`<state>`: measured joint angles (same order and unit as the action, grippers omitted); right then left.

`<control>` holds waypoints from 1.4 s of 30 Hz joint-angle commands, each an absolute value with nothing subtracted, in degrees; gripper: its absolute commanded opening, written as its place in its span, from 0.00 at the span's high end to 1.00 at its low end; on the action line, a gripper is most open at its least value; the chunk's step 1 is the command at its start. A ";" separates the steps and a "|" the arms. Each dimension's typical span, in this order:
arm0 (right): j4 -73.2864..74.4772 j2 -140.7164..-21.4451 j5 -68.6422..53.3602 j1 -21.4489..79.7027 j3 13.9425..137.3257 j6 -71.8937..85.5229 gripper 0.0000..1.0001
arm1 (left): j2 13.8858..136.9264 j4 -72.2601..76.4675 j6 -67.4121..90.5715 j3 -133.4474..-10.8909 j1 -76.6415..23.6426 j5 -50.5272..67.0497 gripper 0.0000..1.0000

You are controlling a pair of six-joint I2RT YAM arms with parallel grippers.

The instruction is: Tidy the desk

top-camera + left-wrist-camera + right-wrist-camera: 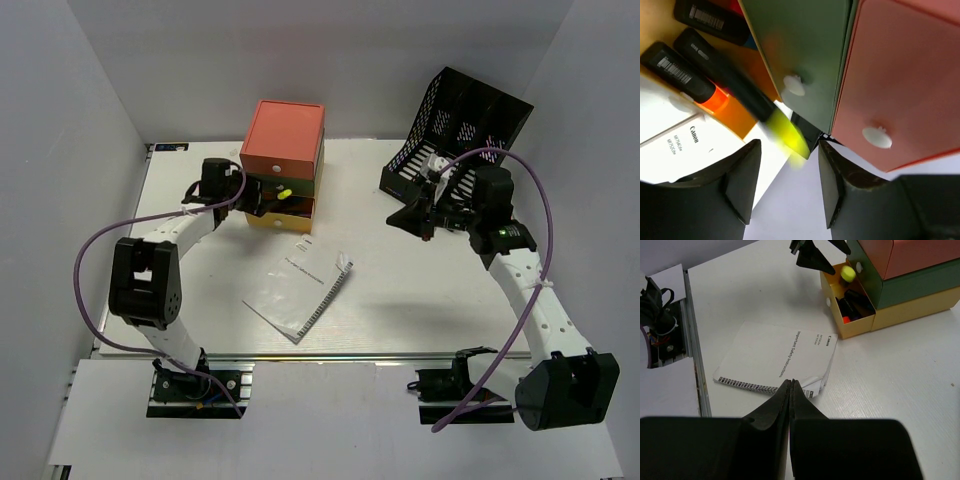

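- While the left claw (789,150) hangs at the open bottom drawer (840,322) of the orange-green-yellow drawer box (285,150), its fingers stand apart with nothing pinched between them.
- A yellow-capped highlighter (782,131) drops slanted into that drawer, its cap just beyond the gap between the fingers.
- In the drawer lies an orange-tipped marker (685,80).
- The right claw (791,385) is pressed together and empty, held above the bench (400,300) near the black mesh file rack (465,125).
- The white bench spreads under everything, its metal rail along the near edge by the arm bases.
- A Canon safety instructions booklet (300,285) lies flat mid-bench, in front of the drawer box.
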<state>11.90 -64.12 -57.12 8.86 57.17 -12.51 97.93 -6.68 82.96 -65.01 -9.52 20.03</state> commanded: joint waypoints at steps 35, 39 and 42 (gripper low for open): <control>4.32 -110.73 3.33 48.60 85.15 -33.66 1.00 | 42.19 -15.47 16.00 -42.63 -6.15 -9.39 0.21; 1.15 -118.29 8.43 49.83 90.96 -32.34 1.00 | 40.78 -16.43 15.21 -43.15 -6.15 -12.48 0.21; -1.12 -121.89 10.80 50.09 94.12 -32.52 1.00 | 40.43 -16.35 15.29 -43.16 -6.15 -11.96 0.21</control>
<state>4.60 -120.01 4.73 49.39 90.39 -33.45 41.34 -15.57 16.53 -42.78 -6.22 -9.54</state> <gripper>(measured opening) 0.018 0.791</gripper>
